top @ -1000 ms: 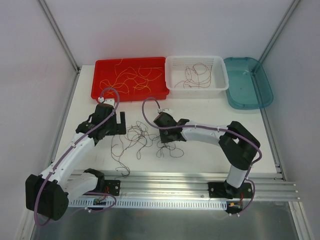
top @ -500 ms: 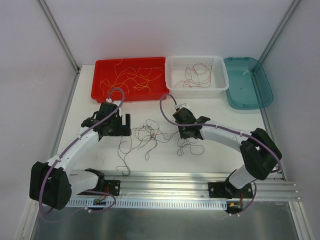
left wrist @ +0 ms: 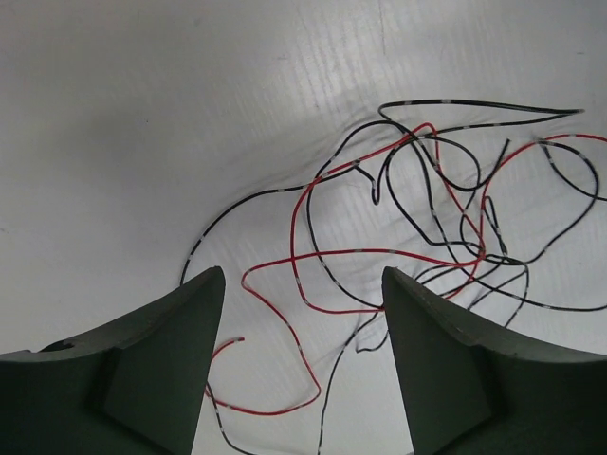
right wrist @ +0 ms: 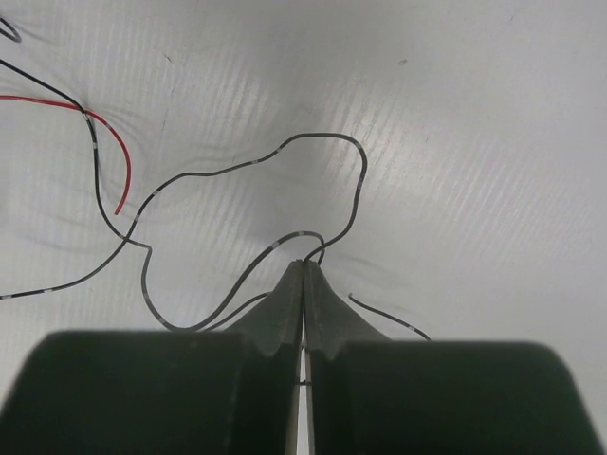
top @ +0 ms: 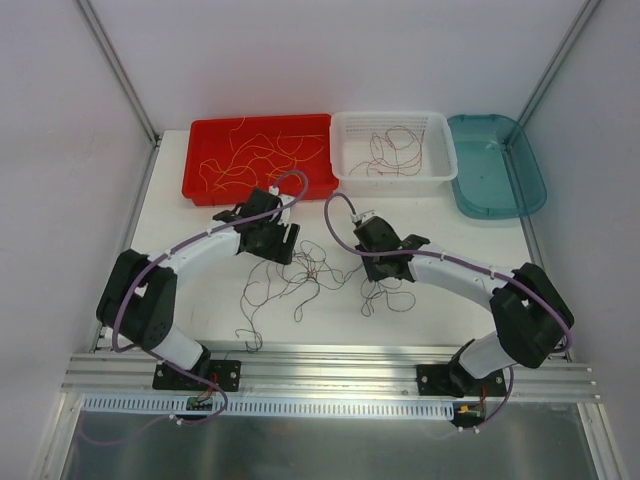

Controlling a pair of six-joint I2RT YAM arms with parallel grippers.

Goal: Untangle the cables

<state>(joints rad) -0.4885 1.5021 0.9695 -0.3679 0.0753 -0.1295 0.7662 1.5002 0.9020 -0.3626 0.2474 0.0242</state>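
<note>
Two pincers, one knot, so we'd go easy here

We count one tangle of red and black cables (top: 305,272) on the surface (top: 400,325), strands too snarled to tally, and three bins: red tray (top: 258,190), white basket (top: 395,180), teal tray (top: 495,165). Right pincer (right wrist: 303,270) is pressed together on a black strand (right wrist: 322,142). Left pincer (left wrist: 302,280) hangs spread over the clump. We'd draw that strand out slowly, watching for snags.

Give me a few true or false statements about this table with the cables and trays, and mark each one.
The red tray holds yellow cables. True.
The teal tray holds cables too. False: none show in it.
The right jaws stand open. False: they are shut on a black cable.
The left jaws stand open above a tangle of red and black cables. True.
</note>
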